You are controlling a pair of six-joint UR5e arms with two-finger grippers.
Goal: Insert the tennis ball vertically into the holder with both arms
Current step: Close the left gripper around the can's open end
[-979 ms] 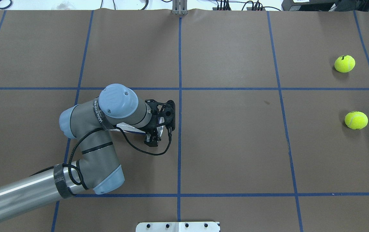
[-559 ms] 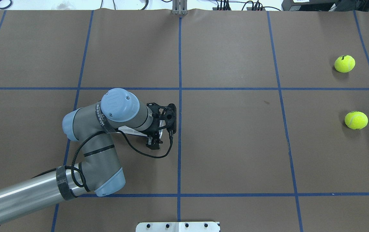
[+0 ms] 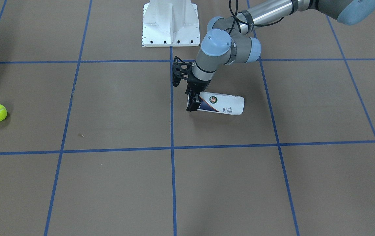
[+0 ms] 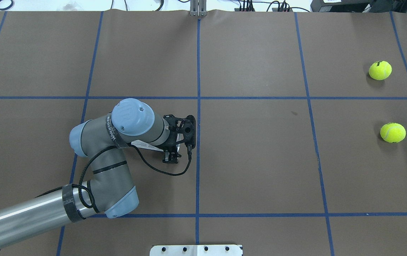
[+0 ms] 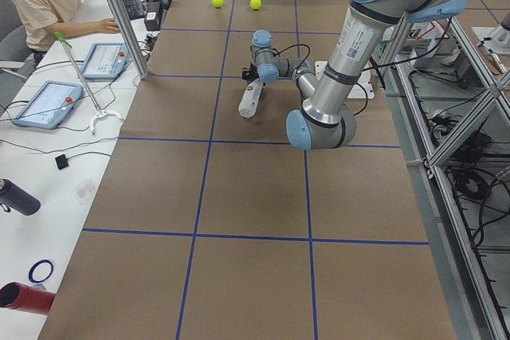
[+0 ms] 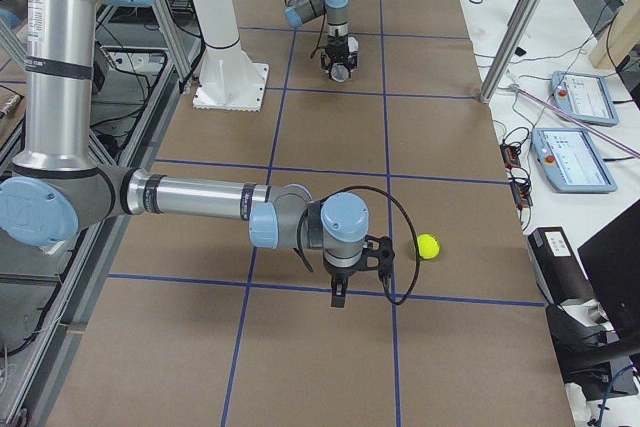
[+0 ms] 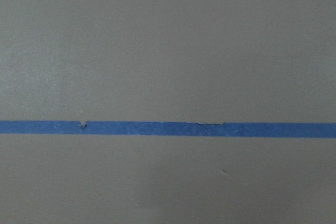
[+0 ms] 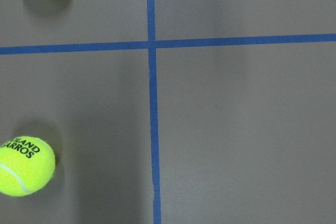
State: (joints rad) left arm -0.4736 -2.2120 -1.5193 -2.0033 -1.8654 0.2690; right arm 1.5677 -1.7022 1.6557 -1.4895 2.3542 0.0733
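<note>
Clear plastic with a white and navy label, the holder [image 3: 221, 104] lies on its side just right of the middle of the front view, on the brown table [image 3: 108, 108]. The left gripper [image 3: 192, 105] points down at its left end. The fingers are well apart there, but I cannot tell whether they clamp it. The upper ball [image 4: 380, 70] and lower ball [image 4: 392, 132] sit at the overhead view's right edge, well apart from the holder. The right gripper [image 6: 340, 297] hangs low at lower centre of the right side view; how far open it is I cannot tell.
</note>
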